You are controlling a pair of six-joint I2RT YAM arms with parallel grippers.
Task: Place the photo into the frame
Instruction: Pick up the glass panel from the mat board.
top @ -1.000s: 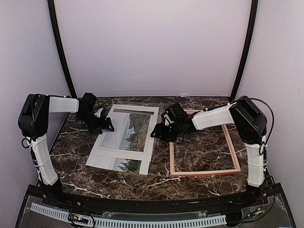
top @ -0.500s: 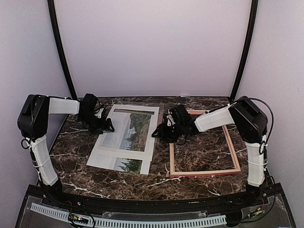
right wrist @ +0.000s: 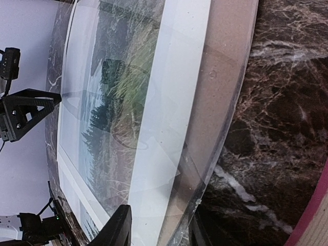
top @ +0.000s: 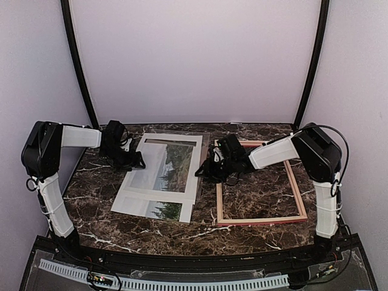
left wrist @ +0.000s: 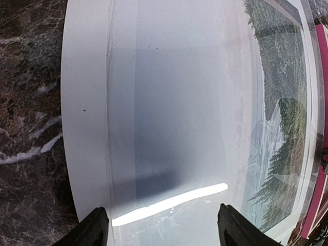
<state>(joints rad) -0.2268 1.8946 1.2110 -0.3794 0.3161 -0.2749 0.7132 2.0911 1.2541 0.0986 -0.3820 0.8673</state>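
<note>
The photo [top: 168, 162] lies flat left of centre, its trees and water showing through the window of a white mat [top: 134, 201]; the wrist views show it too [left wrist: 279, 128] [right wrist: 115, 97]. The frame [top: 262, 221] lies empty on the marble to the right, with its pink edge [right wrist: 313, 218] in the right wrist view. My left gripper [top: 137, 160] [left wrist: 164, 229] is open over the stack's left edge. My right gripper [top: 204, 171] [right wrist: 156, 233] is open, its jaws standing either side of the stack's right edge, nothing gripped.
A clear plastic sheet [right wrist: 233, 118] covers the stack, and a brown backing panel [right wrist: 228, 66] shows under the mat's right side. The dark marble table [top: 97, 212] ends at pale walls behind and at both sides.
The right gripper's jaws have narrowed around the stack's right edge and the wrist has turned slightly. The left jaws have closed a little. The stack and frame have not moved.
</note>
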